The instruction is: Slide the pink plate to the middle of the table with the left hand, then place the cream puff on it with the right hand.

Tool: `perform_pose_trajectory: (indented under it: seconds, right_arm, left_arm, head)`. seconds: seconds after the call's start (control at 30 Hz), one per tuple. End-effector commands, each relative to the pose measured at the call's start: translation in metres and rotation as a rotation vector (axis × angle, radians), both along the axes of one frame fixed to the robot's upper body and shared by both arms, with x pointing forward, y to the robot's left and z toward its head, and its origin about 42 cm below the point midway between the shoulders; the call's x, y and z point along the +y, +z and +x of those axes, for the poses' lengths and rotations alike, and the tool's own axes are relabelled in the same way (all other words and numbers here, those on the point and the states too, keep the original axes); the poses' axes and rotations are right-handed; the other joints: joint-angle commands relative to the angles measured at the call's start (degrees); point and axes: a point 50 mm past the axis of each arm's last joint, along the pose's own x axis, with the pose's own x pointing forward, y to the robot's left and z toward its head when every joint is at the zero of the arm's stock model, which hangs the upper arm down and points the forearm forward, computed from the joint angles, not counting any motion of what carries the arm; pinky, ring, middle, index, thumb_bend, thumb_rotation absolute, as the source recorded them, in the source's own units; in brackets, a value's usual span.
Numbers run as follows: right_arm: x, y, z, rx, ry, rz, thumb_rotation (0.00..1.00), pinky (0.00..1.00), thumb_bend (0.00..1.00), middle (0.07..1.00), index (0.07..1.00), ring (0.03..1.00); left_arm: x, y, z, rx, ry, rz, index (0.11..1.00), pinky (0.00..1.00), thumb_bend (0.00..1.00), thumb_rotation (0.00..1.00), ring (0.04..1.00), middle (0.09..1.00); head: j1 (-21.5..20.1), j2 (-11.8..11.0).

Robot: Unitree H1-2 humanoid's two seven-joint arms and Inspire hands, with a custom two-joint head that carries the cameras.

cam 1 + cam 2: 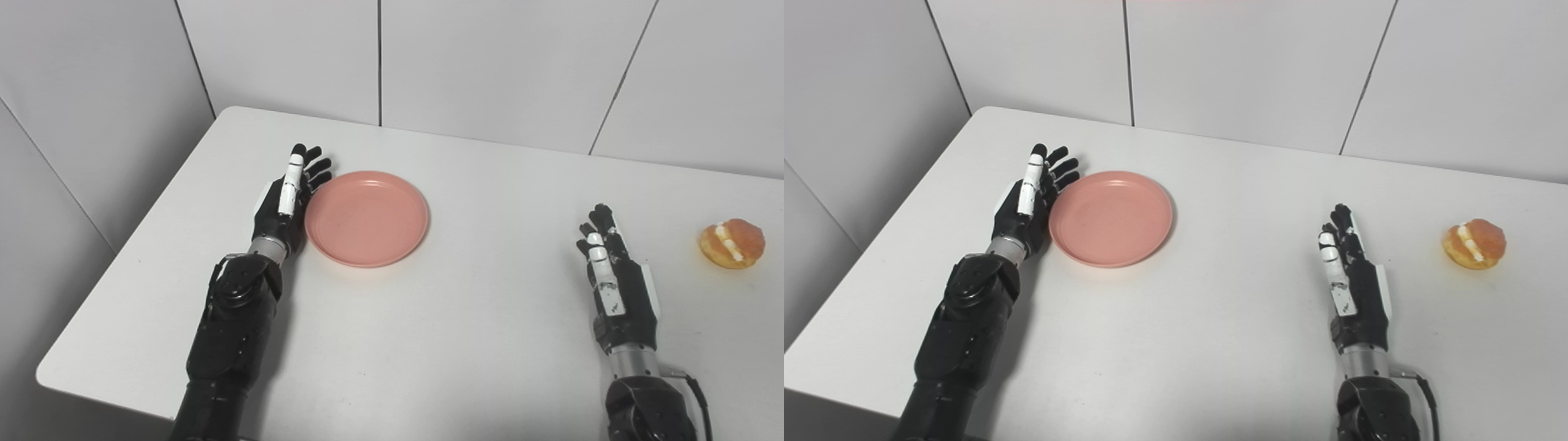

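Observation:
The pink plate lies empty on the white table, left of the middle. My left hand is open, on edge, with its palm against the plate's left rim. The cream puff, orange-brown with white filling, sits near the table's right side. My right hand is open and empty, resting on edge a good way to the left of the cream puff.
White wall panels stand right behind the table's far edge. The table's left edge runs close beside my left arm. Bare tabletop lies between the plate and my right hand.

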Motion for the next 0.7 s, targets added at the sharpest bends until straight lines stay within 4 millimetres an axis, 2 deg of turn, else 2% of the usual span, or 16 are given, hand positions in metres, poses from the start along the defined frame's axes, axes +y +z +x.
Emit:
perform_pose_trajectory:
  seconds: [0.0,0.1,0.3,0.5,0.63,0.67]
  right_arm:
    - [0.006,0.007,-0.001,-0.041,-0.003,0.011,0.76,0.97,0.57,0.956,0.946,0.955]
    - [0.011,0.007,0.0,-0.039,-0.005,-0.005,0.78,0.98,0.58,0.961,0.956,0.961]
    - [0.017,0.008,-0.001,-0.032,-0.013,-0.01,0.8,0.95,0.6,0.958,0.959,0.95]
    - [0.021,0.011,-0.001,-0.033,-0.017,-0.008,0.79,0.95,0.61,0.945,0.948,0.938]
    - [0.029,0.013,-0.001,-0.038,-0.016,-0.029,0.83,0.96,0.6,0.943,0.946,0.939]
    - [0.031,0.013,-0.001,-0.038,-0.014,-0.034,0.84,0.97,0.61,0.945,0.948,0.943]
  left_arm:
    - [-0.011,0.013,0.001,-0.074,-0.023,-0.016,0.902,0.91,0.54,1.0,0.913,0.906]
    - [-0.02,0.01,-0.003,-0.081,-0.054,-0.023,0.917,0.94,0.54,1.0,0.934,0.924]
    - [-0.042,0.0,-0.011,-0.09,-0.12,-0.037,0.959,0.99,0.54,1.0,0.984,0.969]
    - [-0.061,-0.004,-0.022,-0.068,-0.171,-0.068,0.961,0.99,0.57,1.0,0.976,0.971]
    - [-0.071,-0.002,-0.033,-0.072,-0.188,-0.109,0.969,0.99,0.55,1.0,0.979,0.974]
    - [-0.072,-0.002,-0.034,-0.072,-0.186,-0.115,0.967,0.99,0.55,1.0,0.976,0.971]
  head:
    - [0.0,0.1]
    - [-2.2,0.1]
    - [-3.8,0.2]
    - [-6.1,1.0]
    - [-11.9,1.6]
    - [-12.2,1.7]
